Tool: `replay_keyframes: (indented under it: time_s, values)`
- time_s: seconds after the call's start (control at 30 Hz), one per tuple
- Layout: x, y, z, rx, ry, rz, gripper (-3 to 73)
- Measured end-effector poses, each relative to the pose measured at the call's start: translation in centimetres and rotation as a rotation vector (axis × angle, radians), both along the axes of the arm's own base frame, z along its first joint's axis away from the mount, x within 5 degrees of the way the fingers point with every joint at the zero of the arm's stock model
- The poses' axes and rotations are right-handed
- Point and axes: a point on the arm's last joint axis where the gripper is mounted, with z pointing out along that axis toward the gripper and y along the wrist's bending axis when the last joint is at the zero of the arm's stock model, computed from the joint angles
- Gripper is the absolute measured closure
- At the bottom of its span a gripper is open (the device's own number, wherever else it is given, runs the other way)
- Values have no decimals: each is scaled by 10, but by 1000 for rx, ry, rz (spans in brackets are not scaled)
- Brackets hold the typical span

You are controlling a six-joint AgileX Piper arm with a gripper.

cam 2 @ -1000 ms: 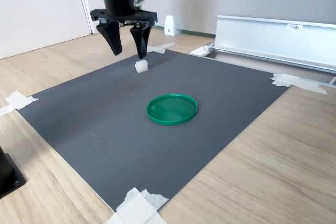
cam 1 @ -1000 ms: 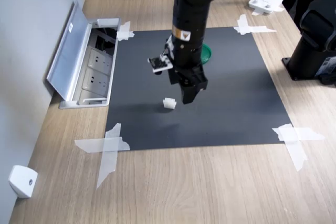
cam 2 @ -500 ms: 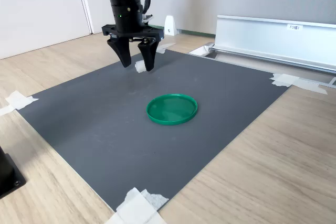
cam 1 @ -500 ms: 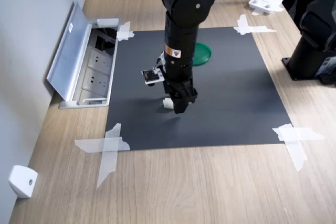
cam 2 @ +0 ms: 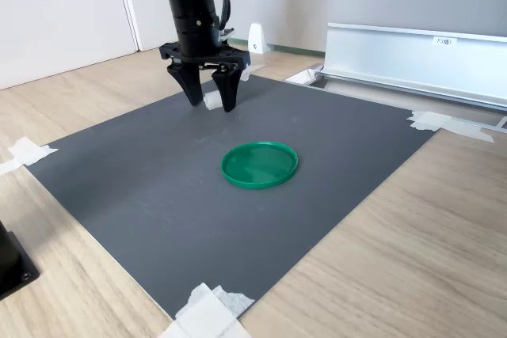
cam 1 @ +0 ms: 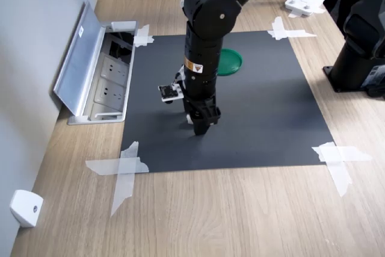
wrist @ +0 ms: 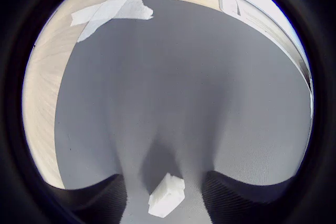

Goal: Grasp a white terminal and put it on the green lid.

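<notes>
Wrist view had the white terminal [wrist: 166, 195] sitting on the dark mat [wrist: 199, 93] right between the two fingers [wrist: 100, 200], w/ visible gap on each side, so no contact seen. End effector [cam 2: 211, 104] was down at mat level in the second exterior view, jaws apart and straddling the terminal; only a sliver of white showed between the tips there. First exterior view: end effector [cam 1: 199, 127] pointed straight down, terminal mostly hidden behind it, couldn't make it out clearly from that angle.

Green lid [cam 2: 259, 165] lay flat on the mat, well apart from the end effector, toward the second exterior view's lower right of it. In the first exterior view the lid [cam 1: 231, 62] was partly hidden behind the arm [cam 1: 205, 34], beyond the end effector and toward the first exterior view's right.

Mat was taped to the wood worktop [cam 1: 240, 209] at the corners; tape cross [cam 1: 123, 170] near the end effector on the first exterior view's lower left, same tape [wrist: 113, 8] visible in wrist view. Open socket box [cam 1: 108, 76] w/ raised metal flap sat off the mat, toward the first exterior view's left of the end effector. Small white wedge piece [cam 1: 24, 207] on the worktop edge, far off.
</notes>
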Motion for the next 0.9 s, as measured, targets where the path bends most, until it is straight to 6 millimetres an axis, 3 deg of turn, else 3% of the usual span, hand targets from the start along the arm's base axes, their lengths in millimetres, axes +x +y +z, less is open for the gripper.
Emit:
replay_keyframes:
  time_s: [0.3, 0.4, 0.6, 0.77, 0.9]
  values:
    - [1, 1, 0, 11, -6, -14, 485]
    - [1, 1, 0, 12, -2, -15, 569]
    - [-10, -10, 14, -9, 15, 37, 593]
    - [-28, -49, 43, -19, -28, 4, 593]
    - [-51, -85, 51, -58, 0, 2, 593]
